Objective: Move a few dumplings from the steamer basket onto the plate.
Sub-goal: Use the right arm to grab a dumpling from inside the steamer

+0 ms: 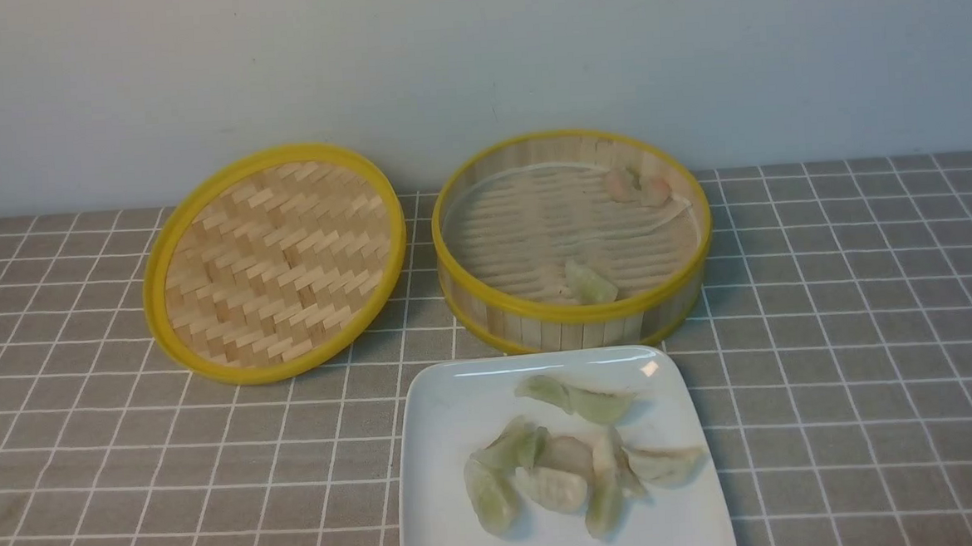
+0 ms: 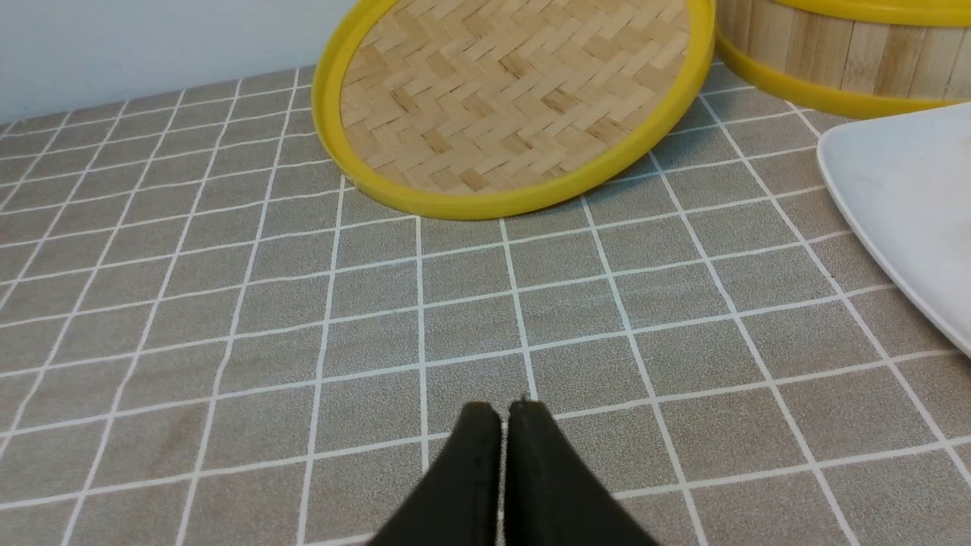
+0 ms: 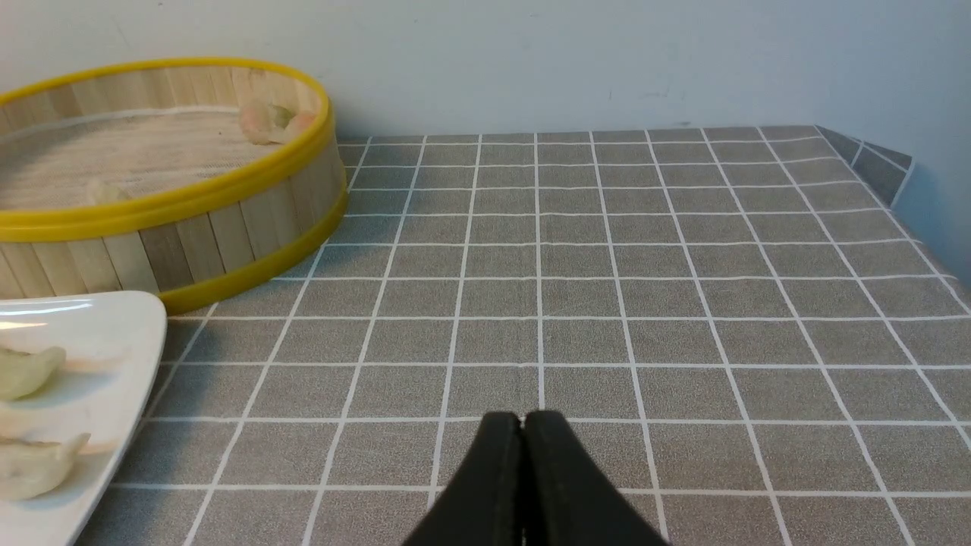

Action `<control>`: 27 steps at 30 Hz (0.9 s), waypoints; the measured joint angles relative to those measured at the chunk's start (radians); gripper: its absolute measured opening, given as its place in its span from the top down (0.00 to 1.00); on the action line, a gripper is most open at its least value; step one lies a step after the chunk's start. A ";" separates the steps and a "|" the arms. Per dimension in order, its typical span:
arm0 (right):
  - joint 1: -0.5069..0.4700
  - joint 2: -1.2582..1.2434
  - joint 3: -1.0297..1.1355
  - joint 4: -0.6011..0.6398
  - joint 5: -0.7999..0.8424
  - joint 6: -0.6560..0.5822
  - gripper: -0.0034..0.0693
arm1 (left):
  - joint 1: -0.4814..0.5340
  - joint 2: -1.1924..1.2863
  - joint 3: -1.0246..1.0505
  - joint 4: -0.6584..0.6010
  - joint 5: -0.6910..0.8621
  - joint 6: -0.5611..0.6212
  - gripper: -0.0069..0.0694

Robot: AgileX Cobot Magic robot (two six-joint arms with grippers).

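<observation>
The dumplings (image 1: 551, 486) are split between 2 places. Most lie in a loose heap on the plate (image 1: 437, 442), across its middle and right part. I count about 8 there, mostly pale green with 1 or 2 paler or pinkish ones. They overlap, so the exact number is unsure. 3 are in the steamer basket (image 1: 575, 310): 2 pinkish ones (image 1: 618, 183) side by side against the far wall, and 1 green one (image 1: 590, 282) by the near wall. The rest of the basket floor is bare liner.

The plate sits just in front of the basket, on the robot's side. I cannot tell whether their edges touch.

The task asks only for a few dumplings, and the work looks to be only starting. Picks from the 3 in the basket could follow.

The left gripper (image 2: 504, 413) has its fingers drawn together with nothing between them. It hangs over the checked tablecloth (image 1: 871, 328), with the lid ahead of it. The right gripper (image 3: 523, 421) is likewise pressed together and empty, over bare cloth to the right of the plate and basket. Neither arm reaches into the front view.

Counted: 1 basket, 1 plate and 1 woven lid (image 1: 273, 263). The lid is just left of the basket, and its basket-side edge looks raised.
</observation>
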 joint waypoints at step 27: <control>0.027 0.000 0.010 0.743 -0.629 0.219 0.97 | 0.000 0.000 0.000 0.000 0.000 0.000 0.92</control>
